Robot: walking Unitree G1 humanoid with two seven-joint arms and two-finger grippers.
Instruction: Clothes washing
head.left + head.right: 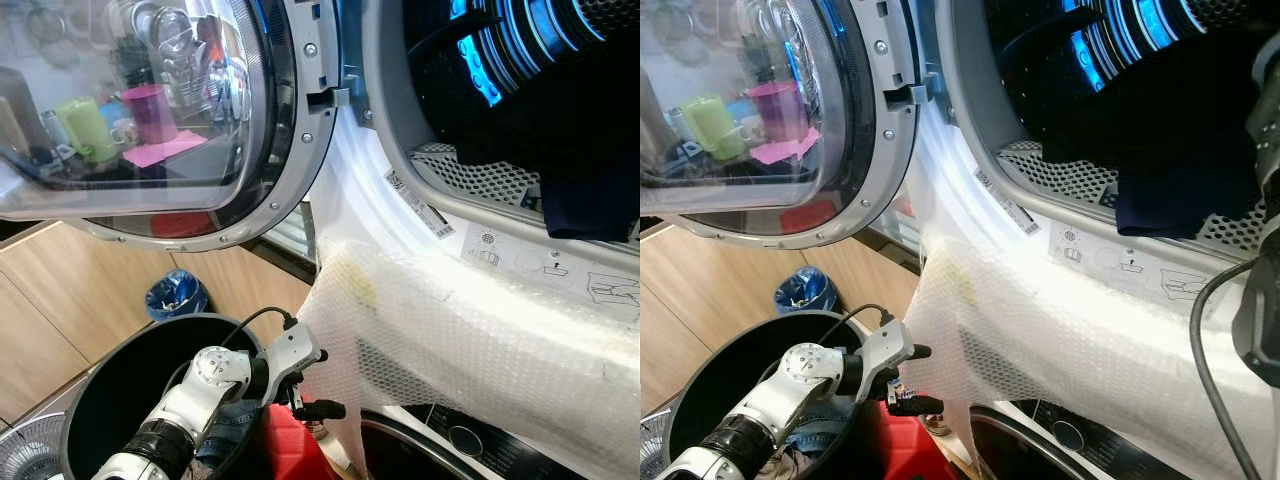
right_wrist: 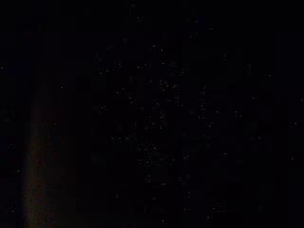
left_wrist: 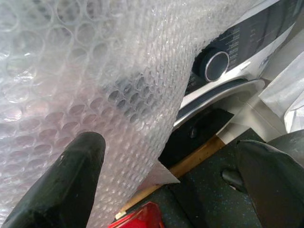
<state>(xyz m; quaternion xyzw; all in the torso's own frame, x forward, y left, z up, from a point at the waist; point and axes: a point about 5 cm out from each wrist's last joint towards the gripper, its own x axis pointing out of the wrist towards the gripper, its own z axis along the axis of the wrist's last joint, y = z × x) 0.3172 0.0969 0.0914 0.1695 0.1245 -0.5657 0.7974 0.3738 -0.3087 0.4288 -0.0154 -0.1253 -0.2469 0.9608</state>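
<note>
The left gripper [image 1: 312, 395] hangs beside the black laundry basket [image 1: 110, 385], its 2 black fingers [image 3: 71, 180] spread apart and holding nothing — one fingertip sits just beside the edge of the bubble wrap [image 1: 480, 340] draped down the machine's front. Jeans [image 1: 228, 425] lie in the basket under the wrist. Above, the washing machine's round door [image 1: 170, 120] stands swung open, and a dark navy garment [image 1: 590, 205] lies over the perforated lip of the drum [image 1: 520, 90]. A control dial [image 3: 216, 65] shows below the wrap. The right arm [image 1: 1260, 250] rises at the right edge; its gripper's state cannot be told — its wrist view is black.
</note>
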